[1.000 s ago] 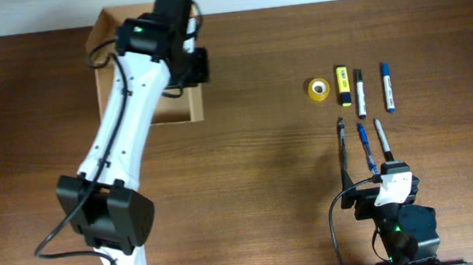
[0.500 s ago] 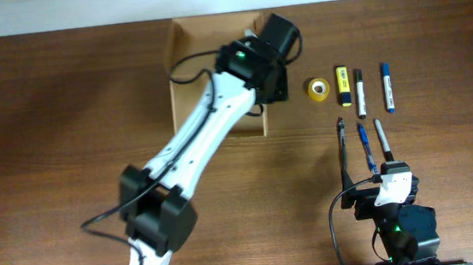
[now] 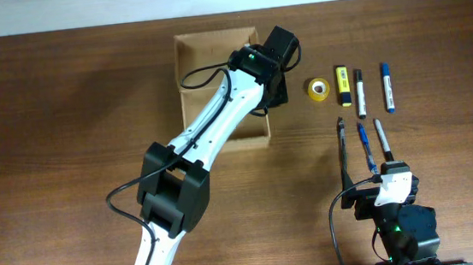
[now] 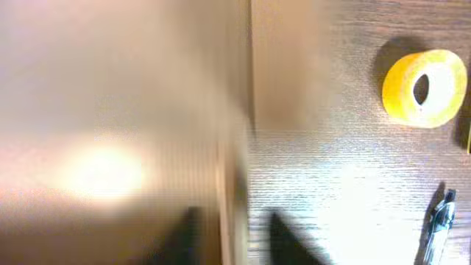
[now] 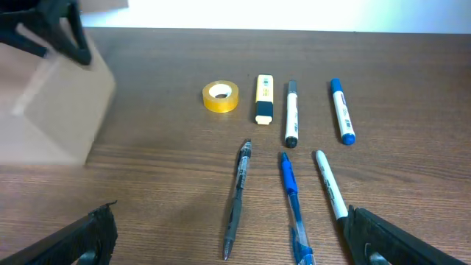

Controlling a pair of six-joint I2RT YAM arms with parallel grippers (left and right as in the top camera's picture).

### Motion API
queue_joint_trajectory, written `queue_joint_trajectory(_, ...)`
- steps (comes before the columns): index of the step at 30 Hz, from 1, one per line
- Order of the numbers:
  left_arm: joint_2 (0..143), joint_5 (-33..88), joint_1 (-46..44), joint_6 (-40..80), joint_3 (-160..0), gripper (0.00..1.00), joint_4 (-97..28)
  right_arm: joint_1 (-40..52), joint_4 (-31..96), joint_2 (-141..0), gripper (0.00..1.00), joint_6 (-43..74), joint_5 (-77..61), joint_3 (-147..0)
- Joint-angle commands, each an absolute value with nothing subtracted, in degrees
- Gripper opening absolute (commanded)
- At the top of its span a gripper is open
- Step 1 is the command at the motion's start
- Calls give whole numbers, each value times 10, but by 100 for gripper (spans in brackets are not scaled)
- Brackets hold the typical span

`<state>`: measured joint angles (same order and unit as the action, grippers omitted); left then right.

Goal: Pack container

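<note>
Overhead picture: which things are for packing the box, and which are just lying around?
For the job: cardboard box; left gripper at its wall; probably to pack: yellow tape roll, yellow highlighter, black marker, blue marker, black pen, blue pen, white pen.
Just lying about: nothing obvious; right gripper sits open.

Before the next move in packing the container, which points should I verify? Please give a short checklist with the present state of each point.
1. Container has its top open to receive things: ok.
2. Visible part of the container's inside is free; the arm hides the rest: cannot tell.
3. Left hand is clear of the container: not ok, its fingers stand on either side of the right wall.
4. Tape roll lies beside the container, not touching it: ok.
5. Right hand is open: ok.
6. Black pen, blue pen and white pen lie apart before the right hand: ok.
</note>
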<state>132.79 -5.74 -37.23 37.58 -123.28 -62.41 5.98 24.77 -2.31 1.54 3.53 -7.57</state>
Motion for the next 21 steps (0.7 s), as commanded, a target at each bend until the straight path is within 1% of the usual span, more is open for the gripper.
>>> queue_joint_trajectory(1, 1341, -50, -368, 383, -1240, 56, -623, 55, 246, -19, 99, 22, 36, -72)
queue_joint_trajectory(6, 1341, -59, -366, 349, -1277, 56, -634, 55, 246, -19, 99, 22, 36, -72)
queue_joint_trajectory(14, 1341, -110, -344, 296, -1452, 58, -750, 55, 246, -19, 99, 17, 37, -72)
queue_joint_trajectory(19, 1341, -143, -308, 266, -1559, 66, -825, 55, 246, -19, 99, 15, 36, -72)
queue_joint_trajectory(21, 1341, -149, -280, 248, -1596, 67, -855, 55, 240, -19, 99, 12, 39, -72)
